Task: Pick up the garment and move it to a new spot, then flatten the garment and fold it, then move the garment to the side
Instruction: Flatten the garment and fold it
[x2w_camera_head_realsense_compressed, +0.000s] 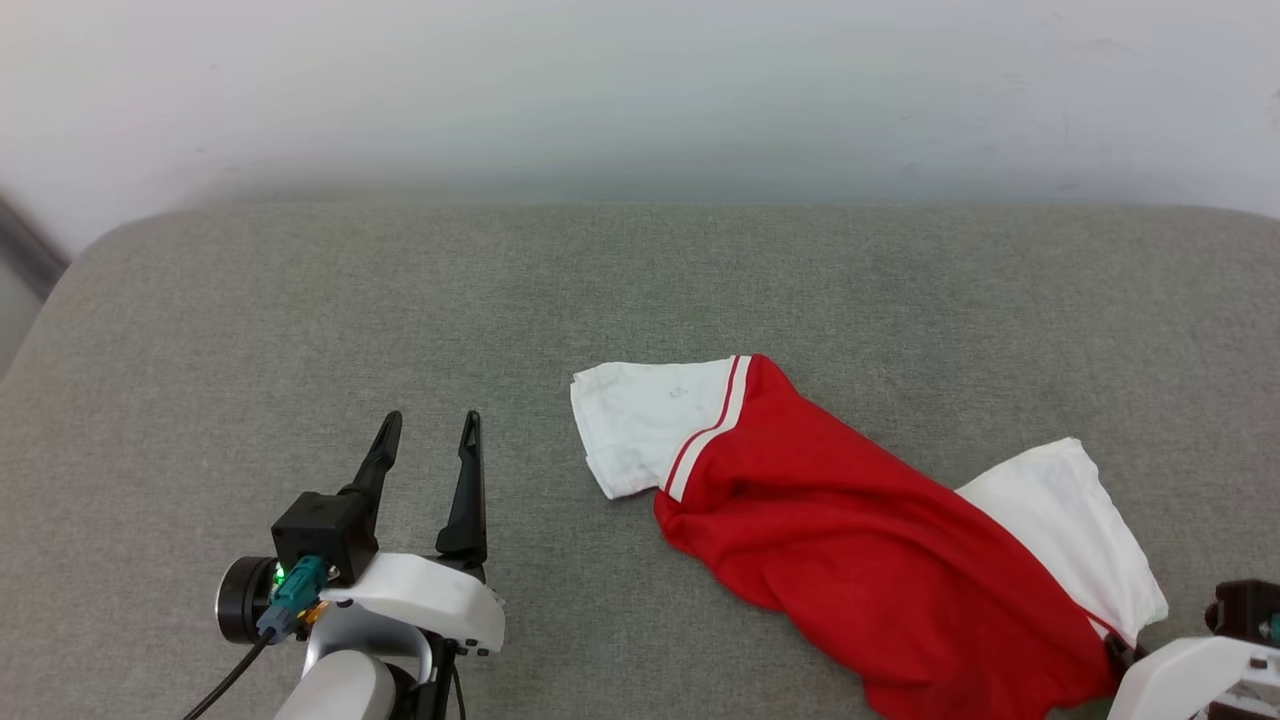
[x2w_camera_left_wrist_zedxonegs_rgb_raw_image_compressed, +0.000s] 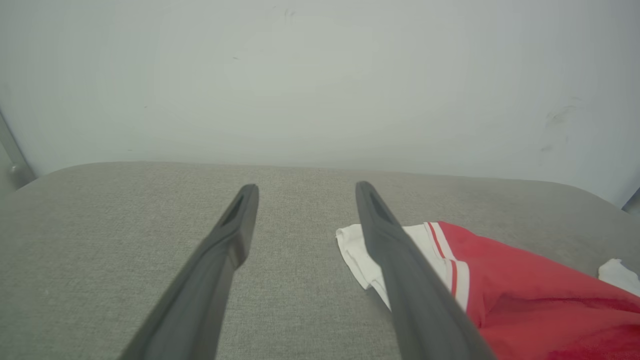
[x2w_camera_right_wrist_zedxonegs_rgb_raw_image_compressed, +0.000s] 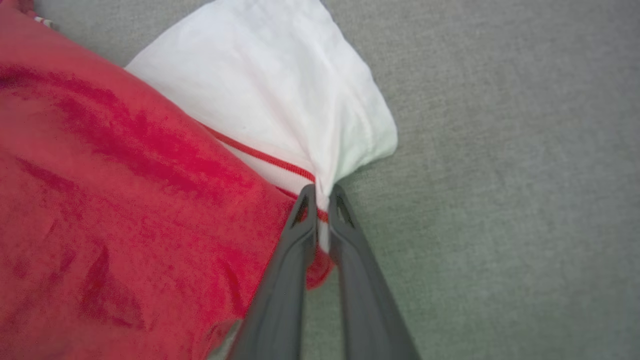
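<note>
Firstly, from the head view, a bright red soft jersey garment with white short sleeves and red-white stripe trim lies rumpled on a grey woven padded surface, stretching from the middle towards the lower right corner. One white sleeve lies flat at the garment's upper left end, the other along its right side. The left gripper, two long dark fingers on a white wrist, sits at the lower left with its fingers spread and nothing between them, away from the cloth. The right gripper meets the garment's lower right end at the frame's corner, beside its white housing; from here I cannot tell how its fingers stand. Next, the left wrist view shows the left gripper spread wide above the grey surface, with the garment to its right, the right finger passing in front of the sleeve, and a pale wall behind. Lastly, the right wrist view shows the right gripper pressed together on a gathered fold of the garment where the white sleeve meets the red trim, cloth drawn taut into the pinch over the grey surface.
</note>
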